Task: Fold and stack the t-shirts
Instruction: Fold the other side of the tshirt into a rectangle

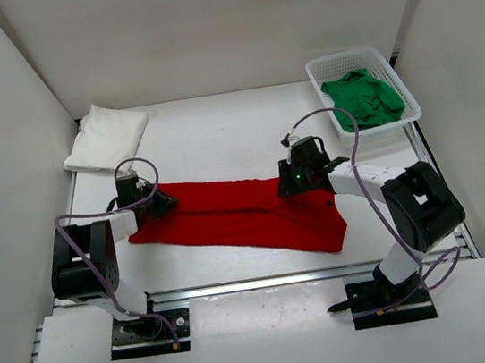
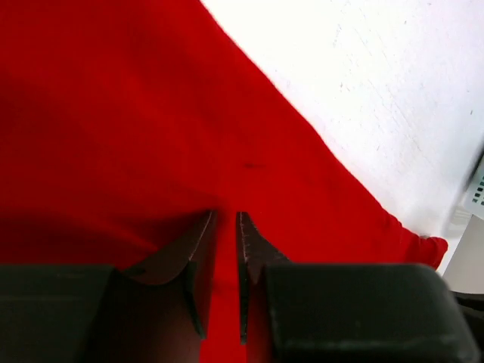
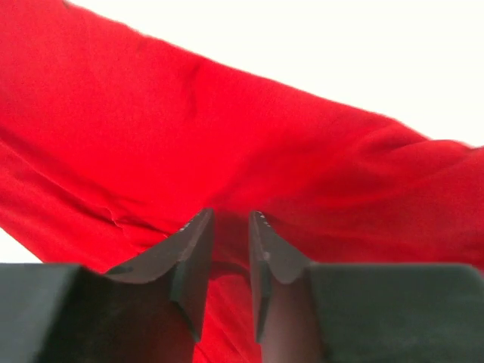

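1. Across the middle of the worktop [image 1: 217,131], nearer its near edge than its far one, I see the red t-shirt [image 1: 247,217] lying flat as a long band; it runs from the left side towards the right and broadens at its right, near end.
2. At the band's left end my left gripper [image 2: 225,219] sits low over the cloth; its wrist camera shows the two dark fingers [image 2: 193,242] only a narrow slit apart, with red fabric filling the slit; I cannot tell whether they pinch the cloth or merely stand above it.
3. On the far edge of the band, right of its middle, my right gripper [image 3: 231,219] points down at the shirt; its jaws stand apart with a plain gap between them, released; the red cloth lies beyond the tips in soft folds, and nothing is clamped between them.
4. From the left wrist camera, the shirt's edge runs diagonally, with bare white worktop beyond it.
5. At the far left corner of the worktop the white t-shirt [image 1: 105,136] lies folded into a neat pad, close behind the left gripper.
6. At the far right corner stands the white lattice basket [image 1: 345,59]; the green t-shirt [image 1: 364,97] lies crumpled inside it, well apart from the right gripper.
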